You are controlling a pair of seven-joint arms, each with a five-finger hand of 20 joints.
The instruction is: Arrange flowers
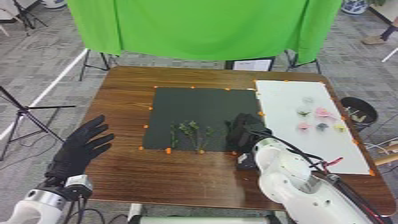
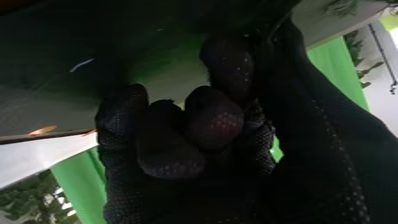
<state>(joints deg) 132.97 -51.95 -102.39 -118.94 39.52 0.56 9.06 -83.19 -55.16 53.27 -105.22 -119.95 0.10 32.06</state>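
Observation:
Several green stems [image 1: 190, 131] lie side by side on the lower part of the dark mat [image 1: 209, 100] in the head view. Pink [image 1: 322, 114], yellow [image 1: 339, 128] and pale or grey [image 1: 322, 127] flower heads rest on the white sheet [image 1: 280, 95] to the right. My right hand [image 1: 243, 132] is over the mat's lower right edge, right of the stems. In the right wrist view, this hand [image 2: 169, 150] has its fingers curled beside the thumb, with no held thing visible. My left hand [image 1: 78, 149] is open over the table's left side, off the mat.
Orange markers [image 1: 169, 150] line the mat and sheet edges on the brown table [image 1: 124, 100]. A dark round container [image 1: 358, 109] stands beyond the table's right edge. Green cloth [image 1: 204, 25] hangs behind the far edge, and a tripod [image 1: 27, 112] stands to the left.

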